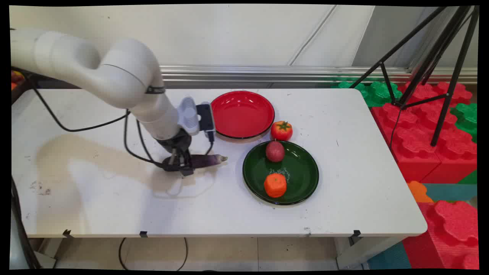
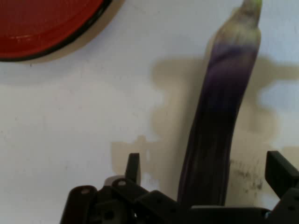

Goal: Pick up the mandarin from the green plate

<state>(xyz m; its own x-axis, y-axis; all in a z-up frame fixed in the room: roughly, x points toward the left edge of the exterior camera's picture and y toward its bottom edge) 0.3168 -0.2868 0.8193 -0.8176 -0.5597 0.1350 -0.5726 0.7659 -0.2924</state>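
Observation:
A long purple eggplant [image 1: 208, 160] lies on the white table [image 1: 95, 191], its pale stem end pointing toward the green plate. My gripper [image 1: 182, 167] is lowered over its dark end. In the hand view the eggplant [image 2: 219, 121] runs up between the two black fingertips [image 2: 133, 165], with a gap on each side. The gripper [image 2: 205, 165] is open and straddles the eggplant without closing on it.
An empty red plate [image 1: 242, 114] sits just beyond the gripper; its rim [image 2: 46, 46] shows in the hand view. A tomato [image 1: 281, 130] stands beside it. A green plate [image 1: 305, 168] holds a dark red fruit [image 1: 275, 151] and an orange [image 1: 275, 185]. A black tripod [image 1: 439, 76] and foam blocks [image 1: 420, 126] stand to the right.

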